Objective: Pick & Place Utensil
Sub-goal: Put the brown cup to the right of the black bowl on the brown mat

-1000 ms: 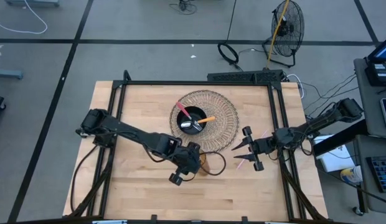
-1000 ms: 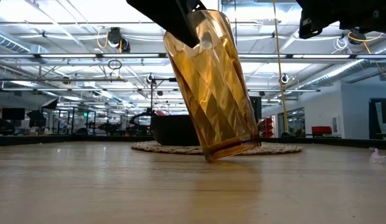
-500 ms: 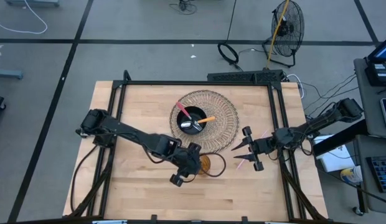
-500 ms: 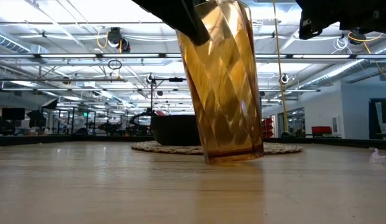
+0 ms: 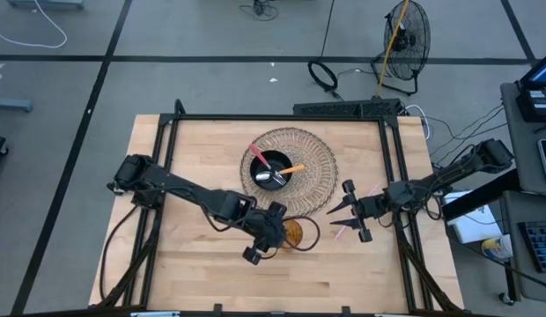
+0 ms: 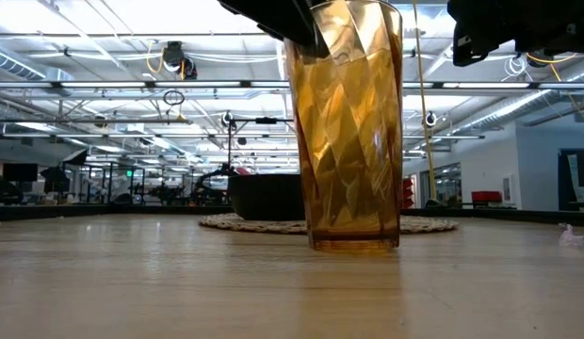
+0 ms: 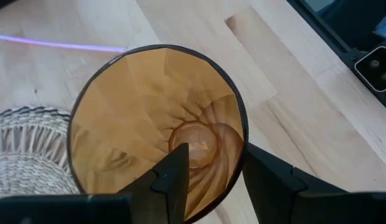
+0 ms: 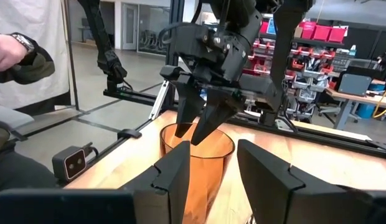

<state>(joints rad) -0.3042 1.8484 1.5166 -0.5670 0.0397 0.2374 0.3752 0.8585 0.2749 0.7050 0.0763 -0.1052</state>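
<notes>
An amber faceted cup (image 5: 292, 232) stands upright on its base on the wooden table, near of the woven mat (image 5: 319, 167); it also shows in the low view (image 6: 353, 141). My left gripper (image 5: 275, 227) is part open around its rim. A black bowl (image 5: 273, 169) on the mat holds a pink, an orange and a silver utensil. A thin pink utensil (image 5: 341, 232) lies on the table right of the cup. My right gripper (image 5: 341, 210) is open and empty, hovering right of the cup, fingers toward it (image 8: 211, 186). My left gripper straddles the cup's wall at the rim (image 7: 238, 163), one finger (image 7: 175, 177) inside the cup and one (image 7: 268, 180) outside. The fingers come from above, slanting down from the table's left. The cup stands upright, its base (image 6: 353, 243) flat on the table.
The table's black frame rails (image 5: 396, 176) run along the left, right and far sides. Bare wood lies near of the cup (image 5: 282, 282). A person's hand (image 8: 12, 53) shows beyond the table in the right wrist view.
My left gripper has tipped the amber cup from leaning to upright; its base, raised on one side before, now lies flat on the table. The gripper has shifted slightly toward the table's right and near edge. My right gripper has kept still.
</notes>
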